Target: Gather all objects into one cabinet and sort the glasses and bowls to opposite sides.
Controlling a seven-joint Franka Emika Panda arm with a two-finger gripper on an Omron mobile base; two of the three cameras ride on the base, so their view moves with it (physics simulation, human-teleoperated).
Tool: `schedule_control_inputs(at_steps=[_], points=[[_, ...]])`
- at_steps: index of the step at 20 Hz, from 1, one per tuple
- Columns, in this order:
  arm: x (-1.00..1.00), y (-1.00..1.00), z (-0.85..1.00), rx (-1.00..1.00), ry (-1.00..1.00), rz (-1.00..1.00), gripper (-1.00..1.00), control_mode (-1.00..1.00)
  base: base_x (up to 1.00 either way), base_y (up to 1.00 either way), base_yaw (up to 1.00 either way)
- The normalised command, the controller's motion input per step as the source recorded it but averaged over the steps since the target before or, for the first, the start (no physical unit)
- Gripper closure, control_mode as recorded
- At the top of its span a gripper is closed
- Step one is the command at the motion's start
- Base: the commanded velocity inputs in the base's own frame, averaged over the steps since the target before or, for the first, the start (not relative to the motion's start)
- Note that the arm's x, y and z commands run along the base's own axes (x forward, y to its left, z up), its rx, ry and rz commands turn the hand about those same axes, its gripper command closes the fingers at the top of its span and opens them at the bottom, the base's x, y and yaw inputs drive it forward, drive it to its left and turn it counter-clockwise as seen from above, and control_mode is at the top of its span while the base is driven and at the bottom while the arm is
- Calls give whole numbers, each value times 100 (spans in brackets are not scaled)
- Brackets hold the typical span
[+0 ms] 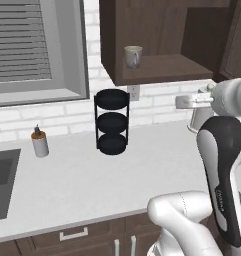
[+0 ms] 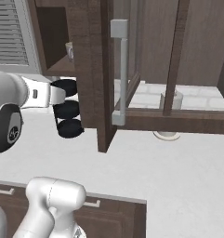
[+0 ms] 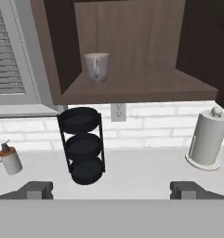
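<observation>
Home kitchen, rendered. Pale counter (image 1: 92,185) as landmark: dark wood drawers with metal handles (image 1: 74,233) below its front edge, sink (image 1: 2,182) sunk into its left end. Behind it a white brick wall (image 1: 57,117) with an outlet (image 3: 117,112) and a window with blinds (image 1: 22,42). On the counter: soap bottle (image 1: 39,142), black three-tier rack (image 1: 112,122), paper towel roll (image 3: 207,137). Above it, an open dark wood wall cabinet (image 3: 132,88) holding a mug (image 3: 97,67).
</observation>
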Motion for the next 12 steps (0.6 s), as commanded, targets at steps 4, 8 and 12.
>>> schedule_control_inputs(at_steps=[4,8,12], points=[[31,0,47,2,-16,0,-100,-100,0,0,0],[19,0,47,1,-21,0,-100,-100,0,0,0],[46,0,28,1,-16,0,-100,-100,0,0,0]])
